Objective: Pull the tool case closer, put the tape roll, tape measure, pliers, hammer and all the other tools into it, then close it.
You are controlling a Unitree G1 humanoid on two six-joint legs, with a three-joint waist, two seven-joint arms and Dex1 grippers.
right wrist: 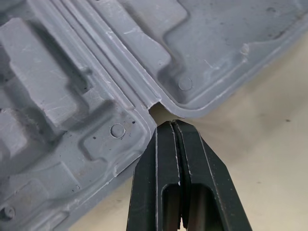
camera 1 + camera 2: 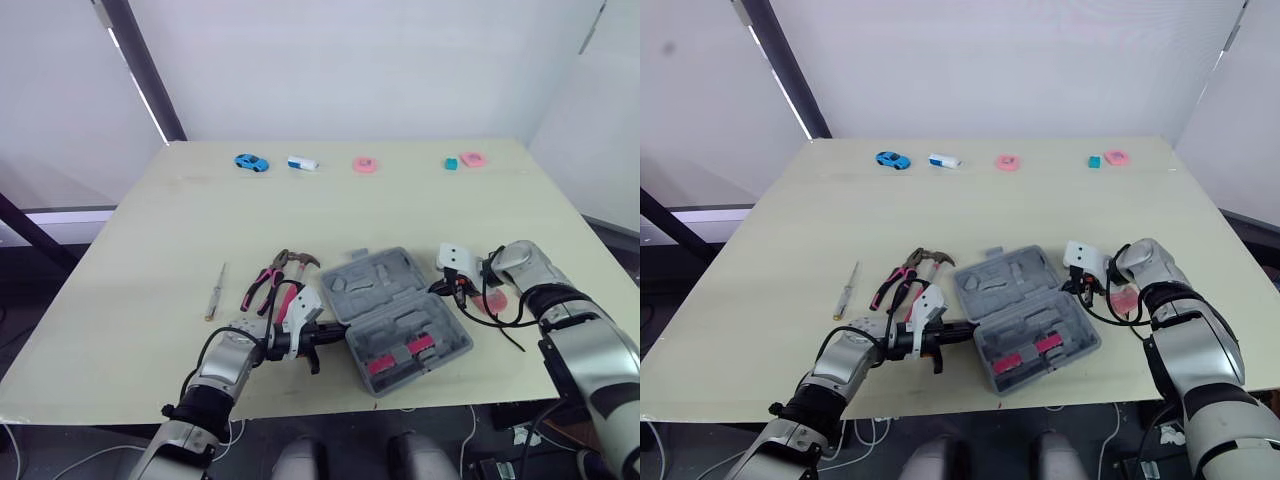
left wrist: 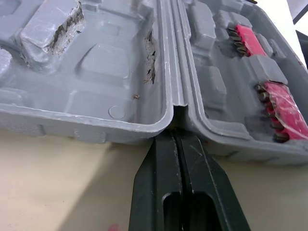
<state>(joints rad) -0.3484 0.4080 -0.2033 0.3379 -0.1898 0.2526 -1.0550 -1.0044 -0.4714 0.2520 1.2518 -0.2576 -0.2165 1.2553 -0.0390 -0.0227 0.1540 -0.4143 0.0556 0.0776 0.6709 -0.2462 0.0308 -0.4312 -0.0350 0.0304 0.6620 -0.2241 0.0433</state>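
An open tool case [image 2: 400,320] lies near the table's [image 2: 140,260] front edge. The left pincer [image 3: 174,137] and right pincer [image 1: 172,125], both pressed together, sit at its hinge notches. Rigid, light plastic, likely slides easily; grip the rim.

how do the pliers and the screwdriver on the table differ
The pliers have two pink-and-black handles; the screwdriver is one thin pale rod. The pliers lie right beside the hammer; the screwdriver lies alone, farther to the robot's left. Both rest on the table, outside the open tool case.
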